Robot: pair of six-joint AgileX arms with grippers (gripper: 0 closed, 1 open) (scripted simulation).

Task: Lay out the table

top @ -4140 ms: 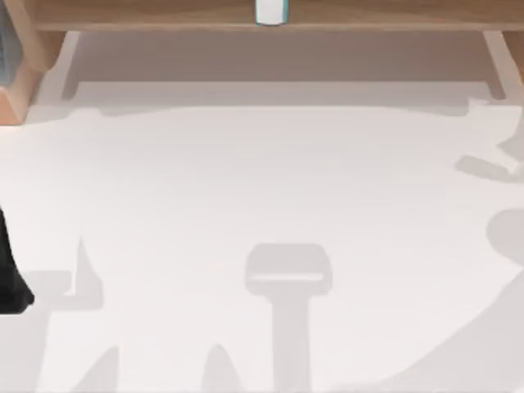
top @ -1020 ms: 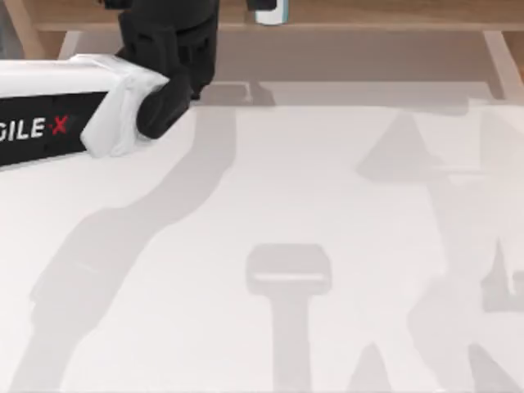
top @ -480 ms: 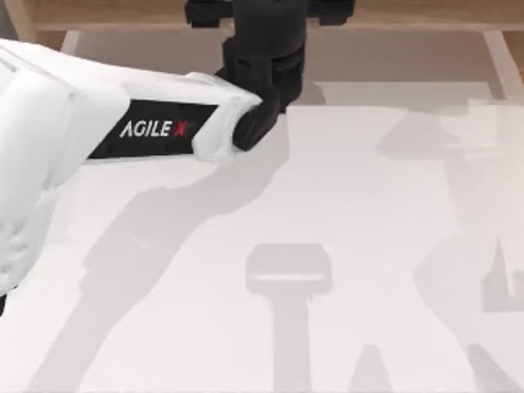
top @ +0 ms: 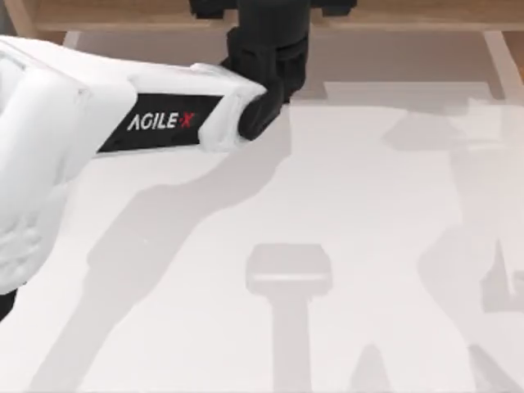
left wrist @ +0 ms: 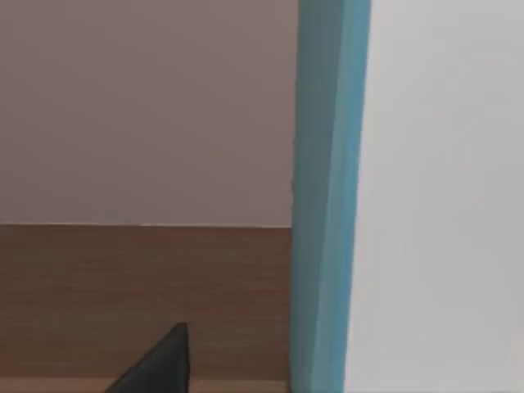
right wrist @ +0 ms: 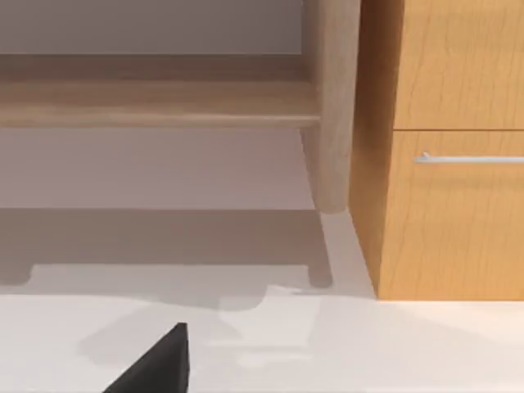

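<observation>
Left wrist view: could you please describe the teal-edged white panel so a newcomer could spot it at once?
Start at the broad matte white table and go to the brown wooden shelf along its far edge, where my white left arm reaches. In the left wrist view, against that brown wood, stands the upright white panel with a teal edge; nothing beside it is teal.

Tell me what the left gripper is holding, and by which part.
Cannot be told. The left gripper is at the wooden shelf beyond the table, right beside a teal-edged white object; no grip is visible.

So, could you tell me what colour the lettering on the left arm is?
White, with a red X, on the left arm; top view.
</observation>
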